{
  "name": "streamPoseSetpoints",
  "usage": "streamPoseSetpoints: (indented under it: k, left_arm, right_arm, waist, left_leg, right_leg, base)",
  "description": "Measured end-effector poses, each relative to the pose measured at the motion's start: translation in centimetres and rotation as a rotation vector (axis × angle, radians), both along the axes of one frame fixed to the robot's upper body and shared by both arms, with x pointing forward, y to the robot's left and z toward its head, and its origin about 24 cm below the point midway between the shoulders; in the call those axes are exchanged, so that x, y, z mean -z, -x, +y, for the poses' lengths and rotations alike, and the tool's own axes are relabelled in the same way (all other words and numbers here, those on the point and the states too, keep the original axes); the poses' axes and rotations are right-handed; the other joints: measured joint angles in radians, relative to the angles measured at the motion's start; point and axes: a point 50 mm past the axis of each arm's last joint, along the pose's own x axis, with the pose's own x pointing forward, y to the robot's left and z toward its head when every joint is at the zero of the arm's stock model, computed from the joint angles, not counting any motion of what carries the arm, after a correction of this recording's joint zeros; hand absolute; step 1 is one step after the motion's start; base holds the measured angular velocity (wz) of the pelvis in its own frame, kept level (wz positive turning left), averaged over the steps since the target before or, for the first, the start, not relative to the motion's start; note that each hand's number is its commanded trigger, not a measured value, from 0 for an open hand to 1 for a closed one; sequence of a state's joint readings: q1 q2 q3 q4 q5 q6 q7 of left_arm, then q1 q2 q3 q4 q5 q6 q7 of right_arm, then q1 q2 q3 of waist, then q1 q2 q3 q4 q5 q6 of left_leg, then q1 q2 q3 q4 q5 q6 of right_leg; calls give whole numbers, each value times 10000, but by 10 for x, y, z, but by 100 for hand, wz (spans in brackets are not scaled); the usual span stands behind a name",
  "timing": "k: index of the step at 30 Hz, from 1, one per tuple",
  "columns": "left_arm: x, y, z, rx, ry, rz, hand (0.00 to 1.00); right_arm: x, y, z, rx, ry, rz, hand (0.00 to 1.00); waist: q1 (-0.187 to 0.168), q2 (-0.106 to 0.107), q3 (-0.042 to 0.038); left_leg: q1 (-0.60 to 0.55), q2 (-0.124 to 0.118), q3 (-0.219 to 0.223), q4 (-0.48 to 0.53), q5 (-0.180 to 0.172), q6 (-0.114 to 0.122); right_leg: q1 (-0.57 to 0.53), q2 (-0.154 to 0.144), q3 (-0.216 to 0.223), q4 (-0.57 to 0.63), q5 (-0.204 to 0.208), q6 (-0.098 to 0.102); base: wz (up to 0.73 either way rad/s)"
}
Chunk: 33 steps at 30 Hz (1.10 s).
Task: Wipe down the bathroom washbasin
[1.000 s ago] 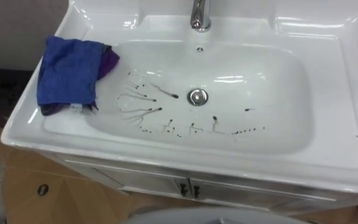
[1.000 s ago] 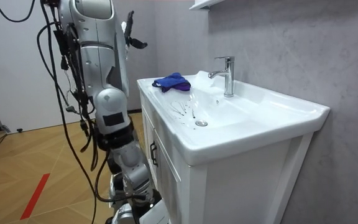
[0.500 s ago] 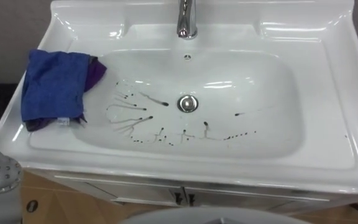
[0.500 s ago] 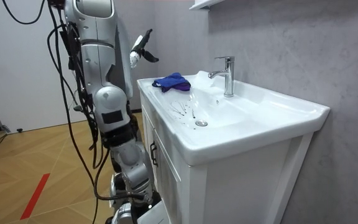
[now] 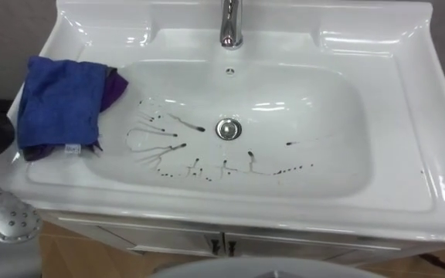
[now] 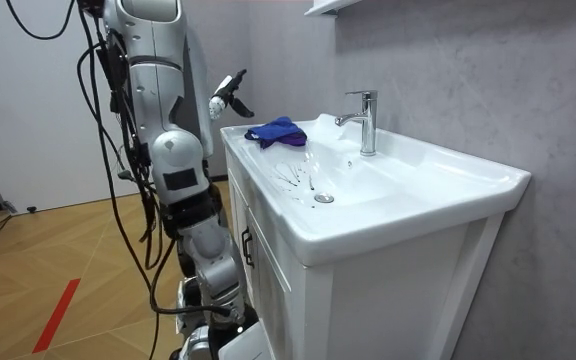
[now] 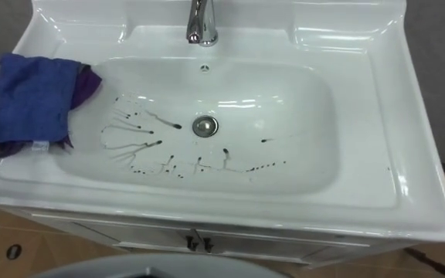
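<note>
A white basin [image 5: 323,116] sits in a vanity top, seen from above. Dark streaks and spots [image 5: 178,148] run across the bowl's floor left of and below the drain [image 5: 228,129]. A crumpled blue cloth [image 5: 56,100] with a purple layer under it lies on the left rim, partly hanging into the bowl. In the room view my left hand [image 6: 224,97] hovers in the air just left of the cloth [image 6: 276,131], fingers spread and holding nothing. My left forearm's grey metal end [image 5: 8,220] pokes in at the lower left, below the rim.
A chrome faucet [image 5: 230,23] stands at the back centre of the basin. The white cabinet [image 6: 268,260] under it has dark door handles [image 5: 221,247]. I stand at the basin's front on a wooden floor; a grey wall backs the vanity.
The eye views have shifted, so the basin sits more centred. In the room view my left hand has come down and forward towards the cloth, and in the left eye view the forearm has come further into the lower left.
</note>
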<state>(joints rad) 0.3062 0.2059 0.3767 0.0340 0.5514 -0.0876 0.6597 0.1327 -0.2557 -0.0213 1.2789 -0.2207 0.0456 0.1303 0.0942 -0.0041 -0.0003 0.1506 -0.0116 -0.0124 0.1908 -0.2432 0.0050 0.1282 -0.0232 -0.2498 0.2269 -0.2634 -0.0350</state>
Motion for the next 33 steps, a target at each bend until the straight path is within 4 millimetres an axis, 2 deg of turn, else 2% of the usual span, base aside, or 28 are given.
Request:
streamPoseSetpoints:
  k: [5, 10, 14, 20, 22, 27, 33]
  left_arm:
    - [7, -3, -7, 361, 240, 356, 0]
    - [7, -12, -14, 788, 405, 438, 0]
    - [-10, -21, -21, 1186, 190, -320, 0]
    - [-37, -30, -30, 1714, -262, -1471, 0]
    - [-40, -33, -31, 1780, -285, -1649, 0]
    - [-48, -39, -34, 1976, -348, -2066, 0]
    - [-50, -41, -36, 2168, -344, -2094, 0]
  right_arm:
    - [2, -8, 8, -132, -59, -225, 0]
    - [2, -19, 13, -630, -132, -540, 0]
    - [3, -20, 13, -615, -150, -560, 0]
    - [3, -14, 13, -393, -112, -467, 0]
    - [3, -13, 13, -386, -117, -435, 0]
    - [3, -11, 13, -393, -187, -391, 0]
    - [4, -12, 14, -515, -225, -350, 0]
  waist:
    - [-5, -43, -31]
    - [-27, -19, -29]
    - [-84, -2, -23]
    - [-211, 172, 2]
    - [-341, 235, 17]
    - [-392, 325, -3]
    - [-428, 301, 14]
  left_leg:
    - [-45, 15, 2, 11, 0, 1]
    - [-74, 54, 73, 11, 0, 1]
    - [-54, 47, 95, 64, 0, 2]
    - [-70, 48, 108, 72, -1, 2]
    - [-87, 45, 115, 79, 0, 2]
    - [-103, 45, 119, 70, 1, 4]
    - [-154, 48, 119, 64, 1, 4]
  right_leg:
    - [-20, 81, 11, -126, 90, 10]
    - [-4, 131, 131, -253, 281, 8]
    - [-4, 110, 245, -243, 300, 19]
    - [-17, 111, 271, -268, 342, 21]
    - [-18, 109, 265, -335, 344, 24]
    - [-6, 119, 278, -409, 384, 38]
    - [-26, 128, 283, -415, 409, 36]
  base:
    - [1]
    - [-8]
    - [-6]
    - [-2]
    - [0]
    - [0]
    - [0]
